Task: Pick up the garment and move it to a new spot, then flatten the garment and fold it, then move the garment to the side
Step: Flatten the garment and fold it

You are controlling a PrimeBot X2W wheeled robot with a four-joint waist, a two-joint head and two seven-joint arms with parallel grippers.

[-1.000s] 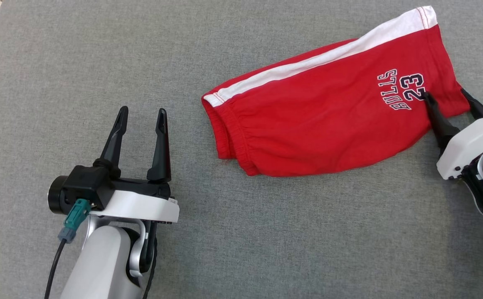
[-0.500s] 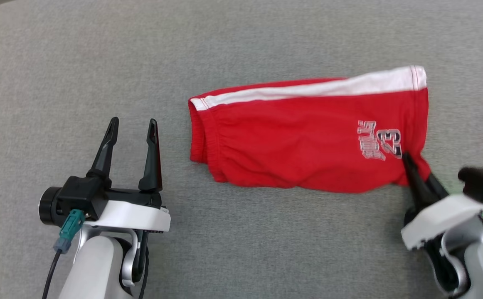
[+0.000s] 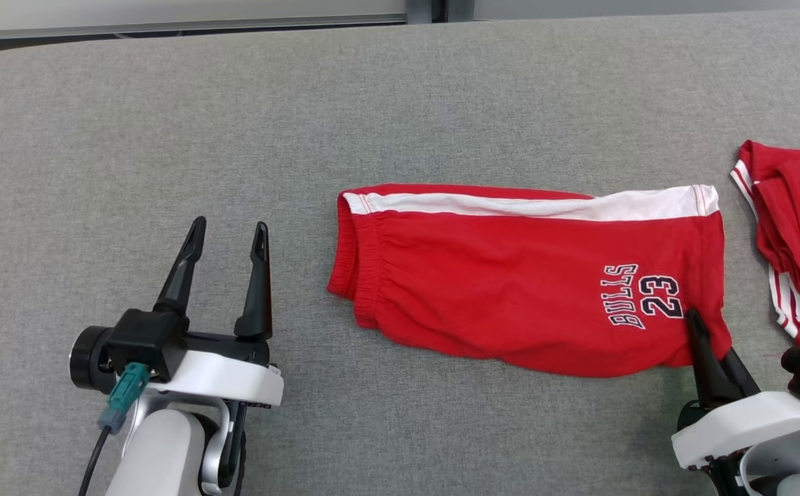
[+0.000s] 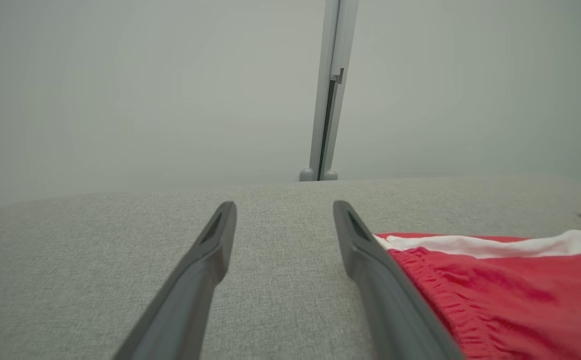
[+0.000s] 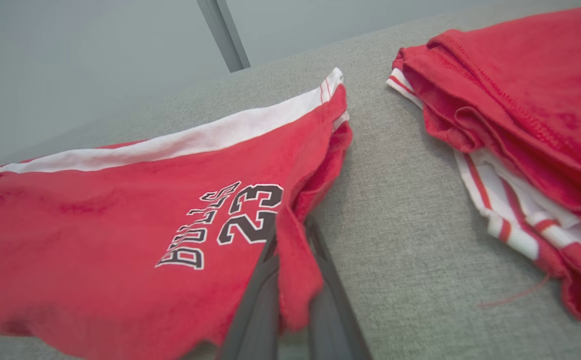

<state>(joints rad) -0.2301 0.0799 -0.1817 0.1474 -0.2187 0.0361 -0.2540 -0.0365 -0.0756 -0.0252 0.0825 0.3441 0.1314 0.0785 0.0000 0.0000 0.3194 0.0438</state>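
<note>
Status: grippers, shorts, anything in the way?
Right gripper shut on red shorts, near corner. Left gripper open, clear of cloth. Shorts lying flat. Second red garment close on their right.

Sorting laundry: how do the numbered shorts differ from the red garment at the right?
The shorts lie spread flat; the garment is bunched in layers. The shorts have a broad white band; the garment, thin stripes. The right tool pinches the shorts' corner; the garment is not held. Both are red and white.

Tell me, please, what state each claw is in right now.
Left claw: open, holding nothing.
Right claw: shut on the hem corner of the red shorts.
</note>
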